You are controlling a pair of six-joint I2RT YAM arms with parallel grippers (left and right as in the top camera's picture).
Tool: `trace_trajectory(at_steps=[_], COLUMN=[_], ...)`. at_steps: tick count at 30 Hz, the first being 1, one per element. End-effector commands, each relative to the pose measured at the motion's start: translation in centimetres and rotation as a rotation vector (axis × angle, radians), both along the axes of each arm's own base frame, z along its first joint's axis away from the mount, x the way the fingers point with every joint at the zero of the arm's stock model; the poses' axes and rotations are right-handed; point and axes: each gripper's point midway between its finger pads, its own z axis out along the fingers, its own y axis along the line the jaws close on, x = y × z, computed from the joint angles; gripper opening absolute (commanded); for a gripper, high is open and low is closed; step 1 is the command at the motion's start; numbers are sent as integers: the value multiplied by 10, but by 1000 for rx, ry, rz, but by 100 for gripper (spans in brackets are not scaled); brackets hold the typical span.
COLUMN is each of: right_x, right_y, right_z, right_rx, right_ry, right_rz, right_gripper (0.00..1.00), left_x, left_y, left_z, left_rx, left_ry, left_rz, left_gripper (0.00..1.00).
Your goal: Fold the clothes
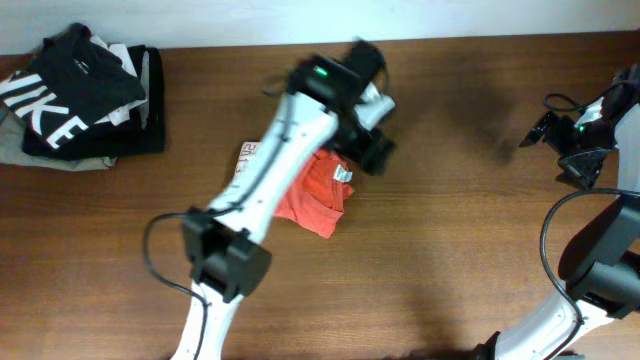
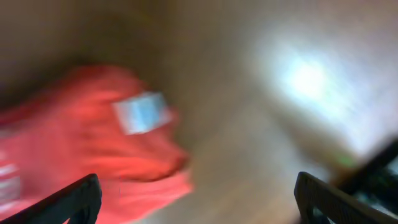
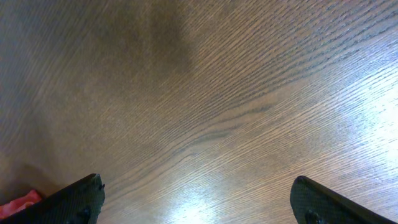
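The red-orange T-shirt [image 1: 312,198] lies crumpled in the middle of the wooden table, with a white neck label showing and white lettering at its left edge. My left gripper [image 1: 375,148] is above the shirt's upper right part, open and empty. The left wrist view is blurred; it shows the shirt [image 2: 93,143] with its white label at the left between my wide-apart fingers [image 2: 199,202]. My right gripper [image 1: 545,128] is at the far right of the table, open and empty over bare wood [image 3: 199,199]. A sliver of the shirt [image 3: 22,200] shows at the lower left of the right wrist view.
A pile of folded garments [image 1: 80,100] lies at the back left, topped by a black one with big white letters, with grey and white ones under it. A light wall runs along the table's far edge [image 1: 480,38].
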Motion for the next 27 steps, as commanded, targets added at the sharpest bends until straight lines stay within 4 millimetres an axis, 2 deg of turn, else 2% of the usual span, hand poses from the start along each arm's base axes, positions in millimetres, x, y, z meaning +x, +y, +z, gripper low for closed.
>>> trace_trajectory(at_steps=[1, 2, 4, 5, 7, 9, 11, 16, 17, 21, 23, 25, 27], right_x=[3, 3, 3, 3, 3, 3, 3, 3, 3, 3, 3, 3, 3], right_y=[-3, -3, -3, -3, -3, -3, -3, -3, -3, -3, -3, -3, -3], right_z=[4, 4, 4, 4, 4, 4, 4, 4, 4, 4, 4, 4, 4], right_rx=[-10, -10, -10, -10, -10, -10, -10, -10, -10, -10, -10, -10, -10], right_ry=[-10, -10, -10, -10, -10, -10, -10, -10, -10, -10, -10, -10, -10], right_rz=[-6, -6, -6, -6, -6, -6, -6, -6, -6, -6, -6, -6, -6], right_gripper=[99, 99, 99, 99, 99, 99, 99, 99, 99, 99, 99, 99, 99], left_x=[57, 67, 78, 84, 86, 86, 80, 60, 57, 31, 18, 0, -3], left_y=[99, 129, 171, 195, 209, 220, 222, 223, 221, 191, 178, 157, 147], left_z=[18, 13, 3, -8, -24, -48, -78, -139, -146, -171, -182, -199, -210], left_rx=[133, 142, 147, 98, -26, -189, -357, -426, -425, -492, -481, -454, -440], left_ry=[-120, -94, -46, 16, 98, 202, 314, 437, 450, 550, 583, 631, 634], left_rz=[241, 323, 421, 457, 421, 393, 358, 338, 337, 324, 302, 284, 298], left_gripper=[99, 99, 99, 99, 99, 99, 99, 99, 99, 99, 99, 99, 97])
